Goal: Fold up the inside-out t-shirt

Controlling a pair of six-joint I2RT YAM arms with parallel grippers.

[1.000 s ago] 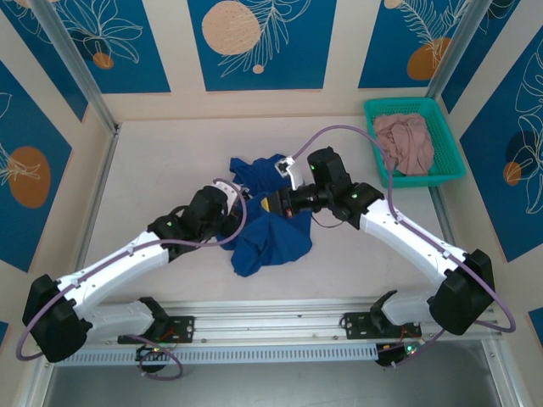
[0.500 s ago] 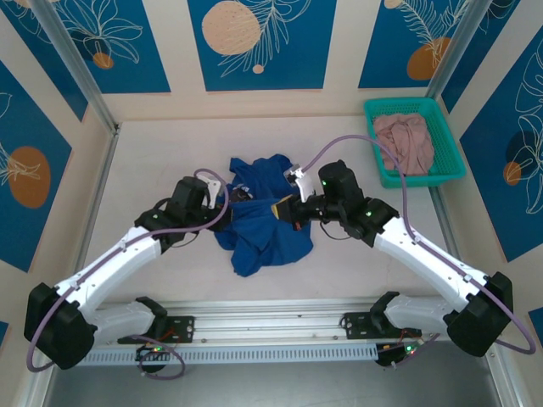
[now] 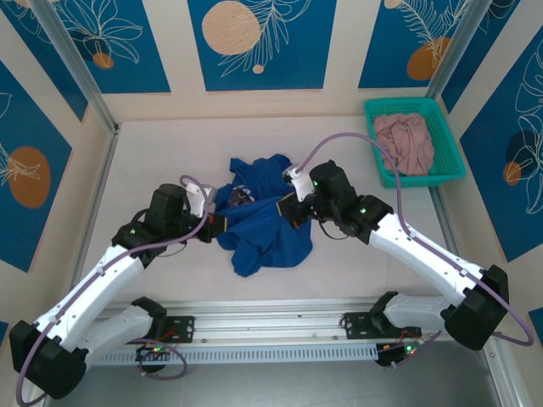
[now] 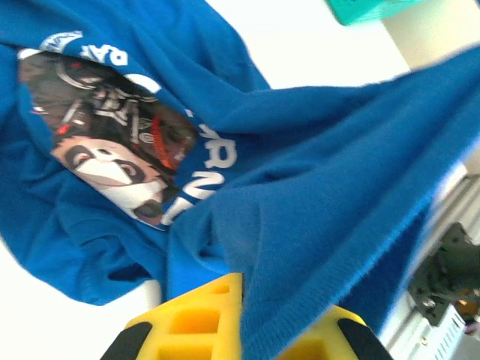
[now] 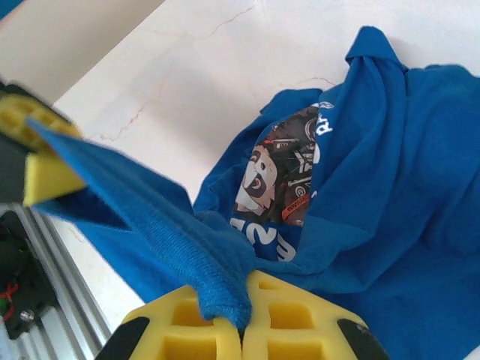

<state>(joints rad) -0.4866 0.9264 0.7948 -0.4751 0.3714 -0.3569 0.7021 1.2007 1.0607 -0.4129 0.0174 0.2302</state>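
Observation:
The inside-out t-shirt (image 3: 259,225) is a crumpled royal-blue heap in the middle of the table, with a printed picture (image 4: 112,146) showing inside its folds. My left gripper (image 3: 218,225) is at the heap's left side, shut on a ribbed blue edge (image 4: 322,225) that runs between its yellow fingers (image 4: 195,322). My right gripper (image 3: 289,206) is at the heap's upper right, shut on the same kind of hem (image 5: 217,285). In the right wrist view the hem stretches from my right gripper (image 5: 244,334) up to the left gripper's yellow finger (image 5: 41,176).
A teal basket (image 3: 416,180) holding a dusty-pink garment (image 3: 405,142) stands at the back right corner. An aluminium rail (image 3: 271,318) runs along the near edge. Low walls close in the table on three sides.
My left gripper has closed on the shirt's edge and drawn back to the left and nearer. The right gripper kept its hold and shifted slightly.

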